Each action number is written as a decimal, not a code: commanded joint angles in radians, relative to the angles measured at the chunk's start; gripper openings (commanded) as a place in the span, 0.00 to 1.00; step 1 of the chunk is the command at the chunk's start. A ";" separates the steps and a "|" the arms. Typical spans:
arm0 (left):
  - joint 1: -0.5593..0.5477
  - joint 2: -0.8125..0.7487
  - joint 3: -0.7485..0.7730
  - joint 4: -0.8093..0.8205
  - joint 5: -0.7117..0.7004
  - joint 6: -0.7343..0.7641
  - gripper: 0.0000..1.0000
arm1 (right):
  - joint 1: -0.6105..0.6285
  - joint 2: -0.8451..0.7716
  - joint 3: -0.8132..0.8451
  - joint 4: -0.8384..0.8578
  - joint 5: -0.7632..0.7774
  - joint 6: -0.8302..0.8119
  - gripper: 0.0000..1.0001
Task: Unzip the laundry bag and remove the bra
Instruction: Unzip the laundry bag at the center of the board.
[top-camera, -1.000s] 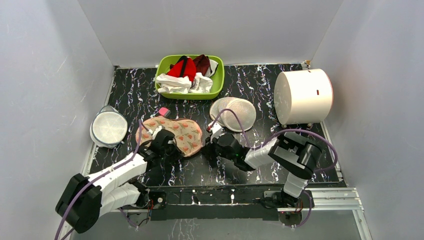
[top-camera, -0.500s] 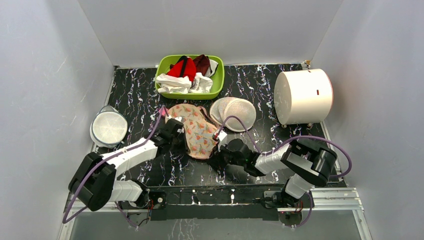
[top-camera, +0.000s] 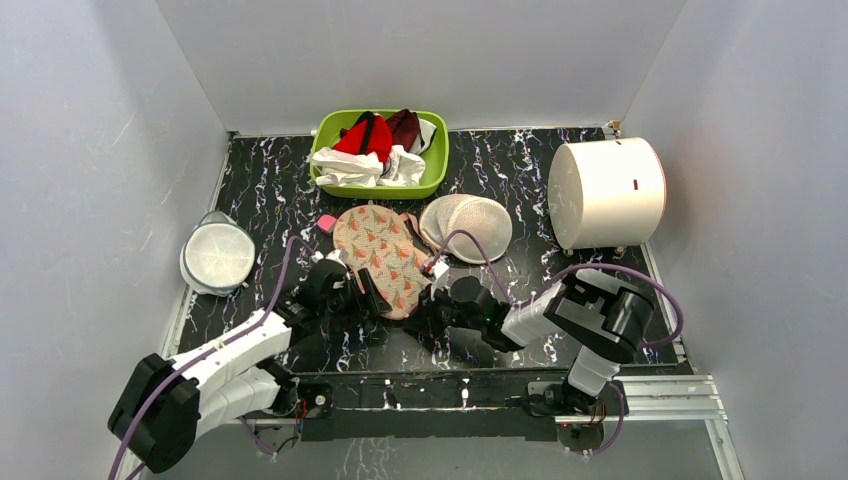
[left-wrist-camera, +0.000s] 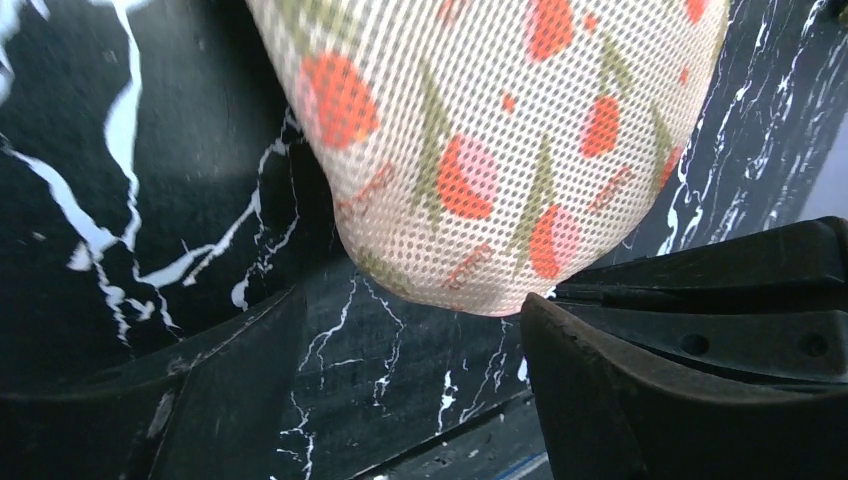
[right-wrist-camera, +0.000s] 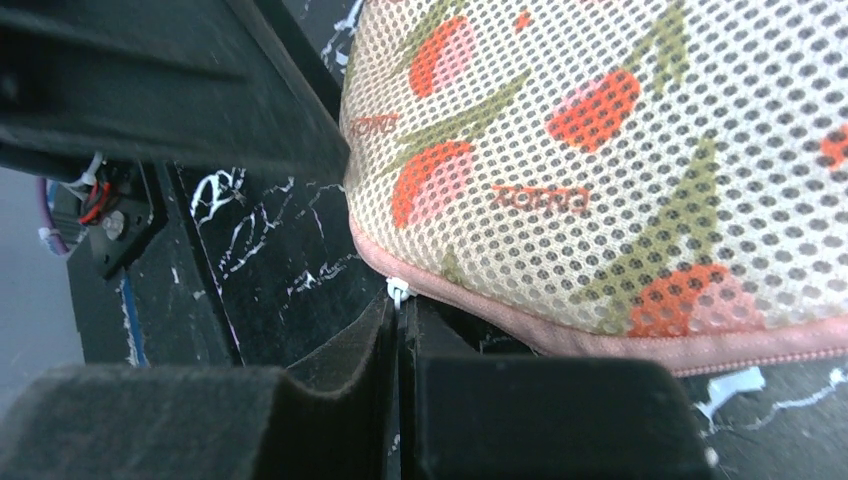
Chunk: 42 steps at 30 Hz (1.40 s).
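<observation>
table: left end effector released, right end effector pinching laundry bag zipper, mesh domes behind

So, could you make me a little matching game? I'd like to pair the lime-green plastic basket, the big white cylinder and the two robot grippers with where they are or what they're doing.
Things:
1. lime-green plastic basket
2. big white cylinder
3. left gripper
4. right gripper

Place or state:
A. shut at the pink zipper edge of the peach floral mesh laundry bag
B. at the back of the table, holding red and white clothes
C. open, at the bag's near end
D. lying on its side at the far right

Pairs: 1-B, 2-D, 3-C, 4-A.
</observation>
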 joint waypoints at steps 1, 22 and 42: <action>0.000 0.021 -0.073 0.205 0.127 -0.194 0.75 | 0.016 0.024 0.052 0.114 -0.008 0.042 0.00; 0.006 -0.006 -0.072 0.084 -0.012 -0.164 0.10 | 0.029 0.004 0.020 0.065 0.081 0.026 0.00; 0.091 0.143 0.150 -0.193 -0.092 0.096 0.20 | -0.015 -0.114 -0.041 0.034 -0.016 0.012 0.00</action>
